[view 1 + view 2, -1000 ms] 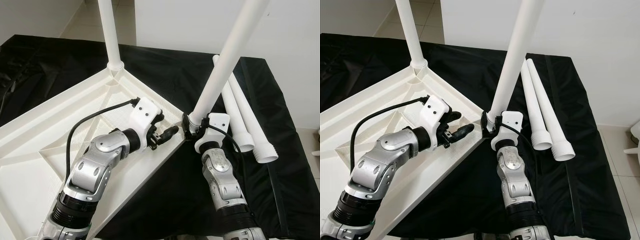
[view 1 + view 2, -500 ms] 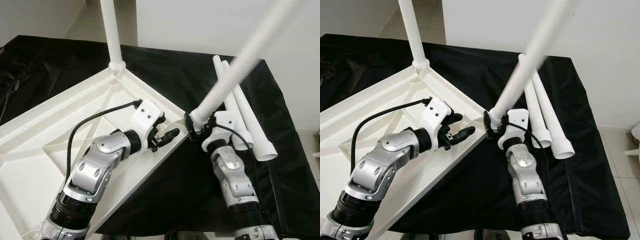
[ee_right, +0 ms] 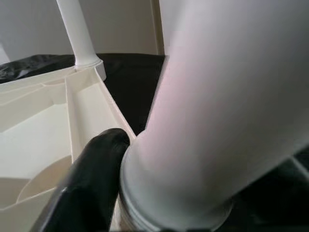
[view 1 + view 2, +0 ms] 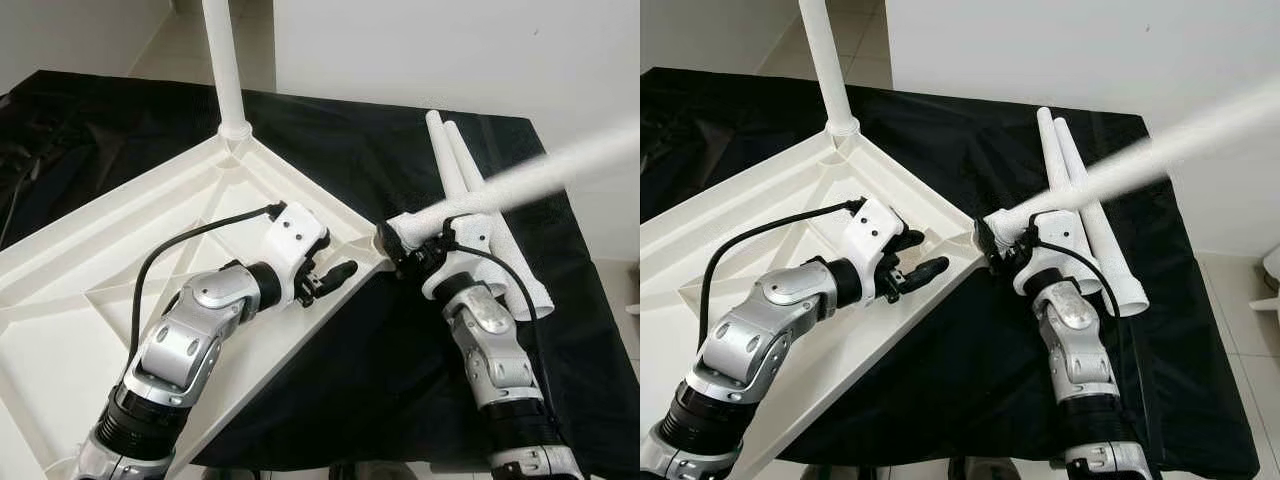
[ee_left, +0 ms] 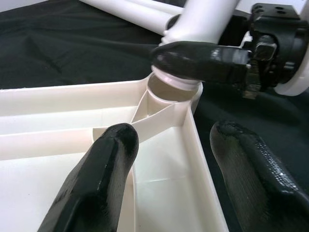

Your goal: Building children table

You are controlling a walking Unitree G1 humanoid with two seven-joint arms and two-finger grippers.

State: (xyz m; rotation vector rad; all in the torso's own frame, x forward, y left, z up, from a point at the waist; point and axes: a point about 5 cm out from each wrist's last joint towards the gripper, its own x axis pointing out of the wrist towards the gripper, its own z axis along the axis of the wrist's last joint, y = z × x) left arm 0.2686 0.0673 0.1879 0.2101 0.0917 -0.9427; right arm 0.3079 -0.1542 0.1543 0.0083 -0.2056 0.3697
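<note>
Tabletop (image 4: 120, 270) lies left on the cloth (image 4: 360, 160), one leg (image 4: 228, 70) upright, spare legs (image 4: 462, 170) right

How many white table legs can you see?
4. One leg stands in the tabletop's far corner, one leg is held in the right pincer, and two legs lie on the black cloth.

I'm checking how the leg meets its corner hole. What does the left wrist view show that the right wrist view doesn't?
Left wrist view: the open corner socket with the leg's end tilted over it, the left tool's spread fingers over the tabletop's underside, and spare legs on the black cloth. Right wrist view: the upright leg already fitted at the far corner. Both: the leg clamped in the right tool and the white tabletop.
</note>
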